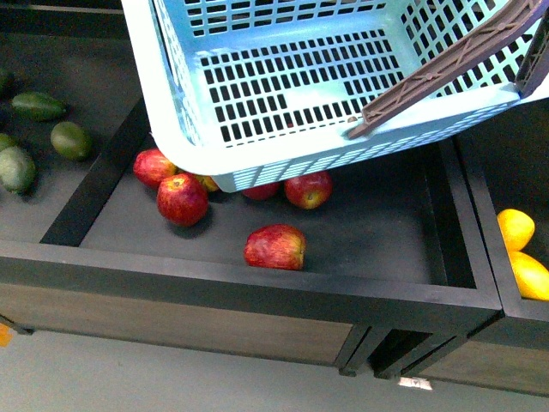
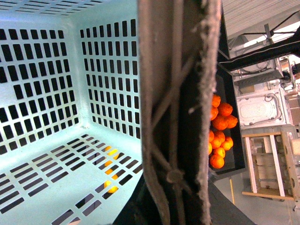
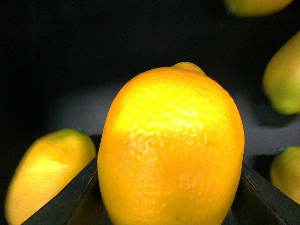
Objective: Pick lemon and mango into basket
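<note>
The turquoise basket (image 1: 257, 94) hangs tilted over the apple bin, its inside bare and its brown handle (image 1: 446, 69) lying across the rim. In the left wrist view the handle (image 2: 173, 93) runs straight through the picture, with my left gripper (image 2: 171, 206) shut on it beside the slotted basket floor (image 2: 42, 173). The lemon (image 3: 171, 140), bright yellow and oval, fills the right wrist view. My right gripper (image 3: 171, 206) is shut on it, with a dark finger (image 3: 70, 197) on either side. I cannot pick out the mango in these views.
Red apples (image 1: 274, 246) lie in a black walled bin (image 1: 257, 279) under the basket. Green fruits (image 1: 70, 140) sit at the left and yellow fruits (image 1: 515, 227) at the right edge. More yellow fruits (image 3: 47, 173) surround the lemon. Oranges (image 2: 220, 131) fill another bin.
</note>
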Motion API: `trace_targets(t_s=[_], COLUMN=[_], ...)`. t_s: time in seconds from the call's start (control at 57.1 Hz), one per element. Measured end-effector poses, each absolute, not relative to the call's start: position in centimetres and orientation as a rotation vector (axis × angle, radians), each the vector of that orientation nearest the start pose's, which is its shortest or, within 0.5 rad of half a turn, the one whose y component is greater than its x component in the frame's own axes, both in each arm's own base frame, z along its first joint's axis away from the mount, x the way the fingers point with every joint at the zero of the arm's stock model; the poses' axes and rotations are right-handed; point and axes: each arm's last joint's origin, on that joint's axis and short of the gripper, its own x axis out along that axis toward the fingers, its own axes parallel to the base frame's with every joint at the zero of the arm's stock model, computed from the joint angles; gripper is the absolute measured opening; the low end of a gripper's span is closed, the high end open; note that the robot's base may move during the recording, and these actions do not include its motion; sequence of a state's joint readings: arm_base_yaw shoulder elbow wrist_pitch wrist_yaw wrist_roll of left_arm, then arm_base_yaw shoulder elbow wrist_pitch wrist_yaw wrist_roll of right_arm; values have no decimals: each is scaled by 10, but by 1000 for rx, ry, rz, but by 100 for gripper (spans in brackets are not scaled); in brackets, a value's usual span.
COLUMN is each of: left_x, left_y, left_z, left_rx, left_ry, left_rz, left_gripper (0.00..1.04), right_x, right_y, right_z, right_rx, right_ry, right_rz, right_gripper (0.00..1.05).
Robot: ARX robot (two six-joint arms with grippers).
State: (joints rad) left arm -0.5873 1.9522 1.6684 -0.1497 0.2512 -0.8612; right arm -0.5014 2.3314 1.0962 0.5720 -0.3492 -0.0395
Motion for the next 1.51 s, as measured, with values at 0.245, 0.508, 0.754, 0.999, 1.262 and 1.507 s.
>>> trace_targets(t_s=[0.245, 0.508, 0.754, 0.999, 1.262, 1.507], left_x=[377, 377, 377, 377, 376, 377], left_y=[-259, -259, -259, -259, -260, -259], left_z=[297, 297, 297, 297, 296, 296], left_rx=[-722, -722, -722, -722, -719, -719], left_ry=[762, 764, 762, 762, 767, 761], left_rz=[-580, -582, -579, -580, -585, -571], left_gripper=[6, 6, 6, 6, 6, 6], right_x=[336, 321, 337, 357, 367, 321], right_y=[-191, -114, -13, 43, 37, -23], right_z=[155, 254, 237, 212, 215, 237], right_rx=[205, 135, 111, 149, 201, 202], right_ry=[301, 69, 125, 189, 163, 8], right_rz=[-28, 169, 274, 365, 258, 32], right_gripper=[61, 61, 61, 78, 96, 83])
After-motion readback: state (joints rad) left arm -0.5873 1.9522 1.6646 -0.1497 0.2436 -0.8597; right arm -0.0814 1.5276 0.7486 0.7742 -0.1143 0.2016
